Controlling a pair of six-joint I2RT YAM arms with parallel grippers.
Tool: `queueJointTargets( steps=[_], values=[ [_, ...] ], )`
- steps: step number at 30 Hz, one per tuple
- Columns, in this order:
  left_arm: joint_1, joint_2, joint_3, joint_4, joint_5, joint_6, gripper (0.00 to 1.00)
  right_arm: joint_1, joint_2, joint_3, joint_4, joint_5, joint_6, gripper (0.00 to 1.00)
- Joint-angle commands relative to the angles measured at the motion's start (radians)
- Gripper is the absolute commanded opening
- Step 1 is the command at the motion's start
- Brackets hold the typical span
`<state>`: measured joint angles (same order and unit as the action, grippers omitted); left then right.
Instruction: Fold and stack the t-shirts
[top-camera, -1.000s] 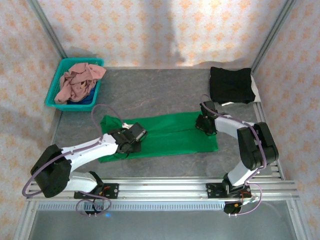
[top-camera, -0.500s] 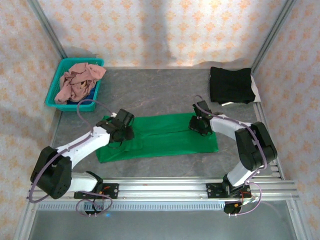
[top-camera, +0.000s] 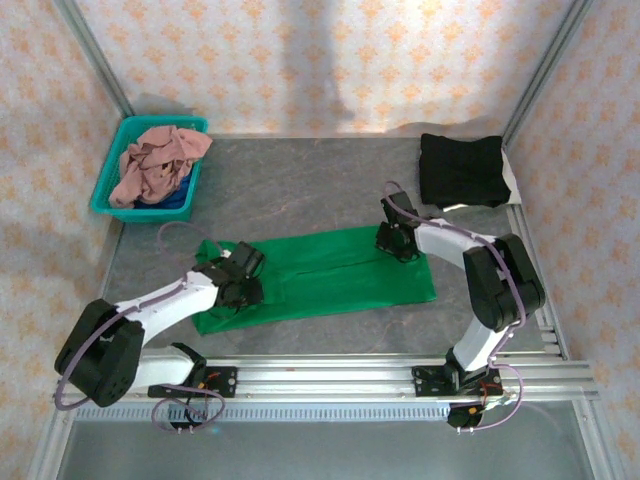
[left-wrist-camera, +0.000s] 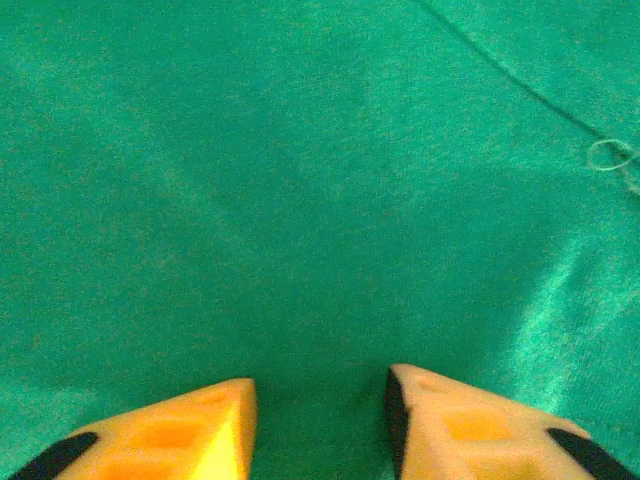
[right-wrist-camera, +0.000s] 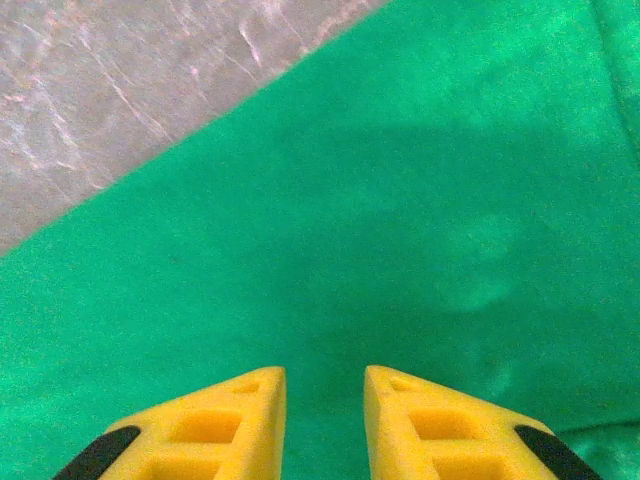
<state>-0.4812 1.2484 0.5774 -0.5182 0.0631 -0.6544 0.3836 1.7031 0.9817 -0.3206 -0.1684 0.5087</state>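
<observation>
green t-shirt spread flat, far edge bordering open grey table

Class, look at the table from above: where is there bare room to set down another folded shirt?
Bare grey table lies between the basket and the black shirt, behind the green shirt. The front is crowded: the left gripper and right gripper hang over that shirt.

The bottom edge of each wrist view cuts off the left tool and right tool behind their fingertips, and the blue t-shirt lies mostly buried under the pink t-shirt in the basket.
</observation>
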Motion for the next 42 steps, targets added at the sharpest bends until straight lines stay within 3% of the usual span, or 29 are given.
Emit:
queueJointTargets(
  steps=[1, 7, 14, 21, 27, 29, 32, 34, 36, 42],
  values=[
    [0.015, -0.038, 0.064, -0.092, -0.092, -0.004, 0.45, 0.002, 0.066, 0.046, -0.021, 0.044, -0.019, 0.26],
    [0.109, 0.183, 0.178, -0.013, -0.103, 0.026, 0.47, 0.002, 0.091, -0.004, -0.059, 0.081, 0.013, 0.23],
    [0.15, 0.574, 0.45, 0.051, -0.091, 0.08, 0.46, 0.004, -0.123, -0.191, -0.166, 0.202, 0.159, 0.24],
    [0.17, 1.033, 1.095, -0.105, 0.049, 0.196, 0.44, 0.06, -0.336, -0.357, -0.22, 0.158, 0.207, 0.26],
    [0.162, 1.412, 1.769, -0.328, 0.264, 0.237, 0.44, 0.286, -0.428, -0.324, -0.341, 0.128, 0.272, 0.26],
    [0.158, 1.456, 1.903, -0.393, 0.287, 0.241, 0.55, 0.313, -0.492, -0.278, -0.414, 0.199, 0.271, 0.25],
    [0.142, 1.367, 1.9, -0.39, 0.238, 0.265, 0.77, 0.313, -0.574, -0.291, -0.318, 0.27, 0.196, 0.34],
    [0.144, 1.273, 1.817, -0.353, 0.232, 0.265, 0.85, 0.313, -0.54, -0.273, -0.25, 0.254, 0.139, 0.34],
    [0.142, 1.166, 1.692, -0.301, 0.205, 0.261, 0.99, 0.313, -0.442, -0.219, -0.245, 0.255, 0.109, 0.34],
    [0.113, 0.915, 1.237, -0.114, 0.085, 0.166, 1.0, 0.314, -0.203, -0.164, -0.179, 0.229, 0.056, 0.27]
  ],
)
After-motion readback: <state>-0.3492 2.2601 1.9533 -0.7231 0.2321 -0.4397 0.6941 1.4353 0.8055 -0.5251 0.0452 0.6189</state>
